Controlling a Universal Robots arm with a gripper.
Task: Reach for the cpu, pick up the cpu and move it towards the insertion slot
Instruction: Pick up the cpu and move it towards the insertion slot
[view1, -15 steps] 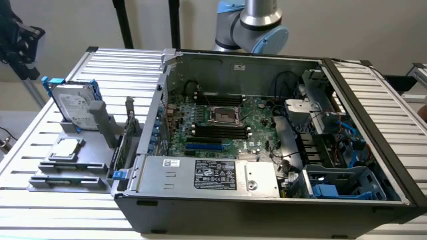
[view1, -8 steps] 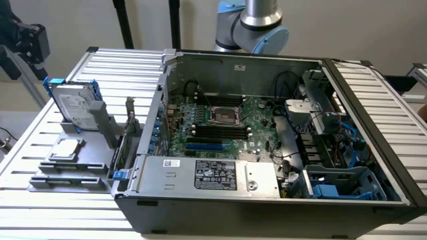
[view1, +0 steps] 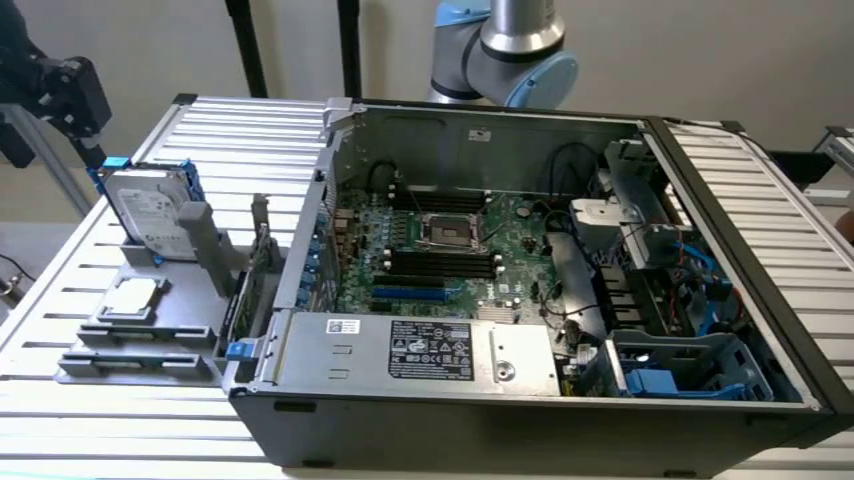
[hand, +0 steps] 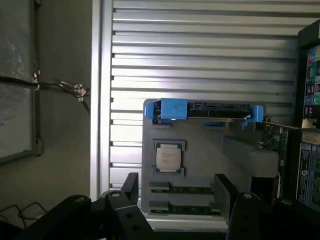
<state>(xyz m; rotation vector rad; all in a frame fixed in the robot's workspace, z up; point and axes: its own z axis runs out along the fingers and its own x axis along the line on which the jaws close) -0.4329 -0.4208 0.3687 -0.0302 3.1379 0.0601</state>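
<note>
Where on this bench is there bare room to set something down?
Bare slatted table nearest the exterior camera, beside the grey holder, and another strip beyond the hard drive. Crowded: the holder around the cpu, and inside the computer case around the insertion slot.

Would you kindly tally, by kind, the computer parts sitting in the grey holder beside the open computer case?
hard drive: 1
cpu: 1
memory sticks: 2
expansion card: 1
Total: 5
</note>
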